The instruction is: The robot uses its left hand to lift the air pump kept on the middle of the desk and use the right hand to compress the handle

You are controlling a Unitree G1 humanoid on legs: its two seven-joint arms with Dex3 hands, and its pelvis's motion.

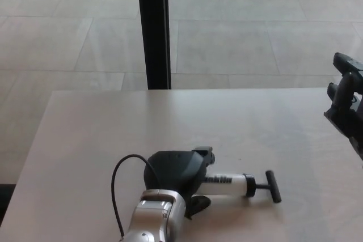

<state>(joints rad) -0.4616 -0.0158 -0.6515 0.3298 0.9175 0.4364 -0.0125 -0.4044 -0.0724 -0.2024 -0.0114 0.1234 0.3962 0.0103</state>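
A white air pump with a black T-handle lies on its side near the desk's front middle, handle pointing right. My left hand covers the pump's left end from above, its fingers wrapped around the barrel; the pump still rests on the desk. A black hose loops out to the left of that hand. My right hand hovers at the picture's right edge, well above and to the right of the handle, with its fingers apart and nothing in it.
The pale desk has its far edge at mid-picture and its left edge slanting down. Behind it stands a black vertical post against a tiled floor.
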